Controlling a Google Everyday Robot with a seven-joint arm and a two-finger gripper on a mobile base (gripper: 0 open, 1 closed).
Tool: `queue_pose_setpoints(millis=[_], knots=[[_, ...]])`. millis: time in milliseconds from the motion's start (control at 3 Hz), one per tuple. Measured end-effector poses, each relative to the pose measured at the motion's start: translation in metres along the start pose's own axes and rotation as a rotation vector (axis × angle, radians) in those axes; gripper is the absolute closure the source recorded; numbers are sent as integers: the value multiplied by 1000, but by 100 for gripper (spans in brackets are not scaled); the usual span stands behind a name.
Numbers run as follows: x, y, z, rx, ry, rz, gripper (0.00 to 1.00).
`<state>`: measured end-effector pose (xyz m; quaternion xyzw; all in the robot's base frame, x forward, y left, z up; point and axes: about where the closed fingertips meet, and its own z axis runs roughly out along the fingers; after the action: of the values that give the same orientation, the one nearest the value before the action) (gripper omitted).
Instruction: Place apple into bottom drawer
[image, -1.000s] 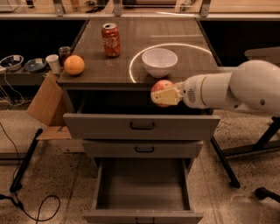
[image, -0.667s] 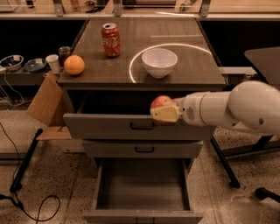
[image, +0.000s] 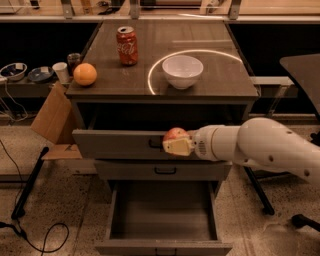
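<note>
**Item 1, tool.** Your gripper (image: 176, 144) is in front of the cabinet, level with the top drawer's front. It reaches in from the right on the white arm (image: 260, 147). Its pale fingers (image: 178, 147) are closed around the apple (image: 175, 133), whose red top shows above them.

**Item 2, task object.** The apple is held in the air just in front of the top drawer (image: 115, 144), beside that drawer's handle. It is above the bottom drawer and well apart from it.

**Item 3, bottom drawer** (image: 162, 246). Pulled far out. You look down into its grey box, where the bare floor and walls show.

**Item 4, other drawers.** Top drawer pulled out a little. Middle drawer (image: 125, 170) shut.

**Item 5, cabinet top** (image: 215, 55).
- Red soda can (image: 127, 46), upright, rear left.
- White bowl (image: 182, 71), near the centre, its inside plain white.
- Orange (image: 85, 74), at the front left corner.

**Item 6, floor at left.** A cardboard piece (image: 50, 120) leans against the cabinet's side. A dark cable (image: 45, 240) loops below it.
</note>
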<state>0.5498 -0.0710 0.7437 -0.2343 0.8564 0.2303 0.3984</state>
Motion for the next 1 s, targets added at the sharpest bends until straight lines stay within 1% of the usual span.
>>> queue_pose_setpoints(millis=[333,667,1000], knots=[[20,-4,32,28,0,22,100],[36,-5,58,33,9,37,100],[50,-9,70,49,40,83,100]])
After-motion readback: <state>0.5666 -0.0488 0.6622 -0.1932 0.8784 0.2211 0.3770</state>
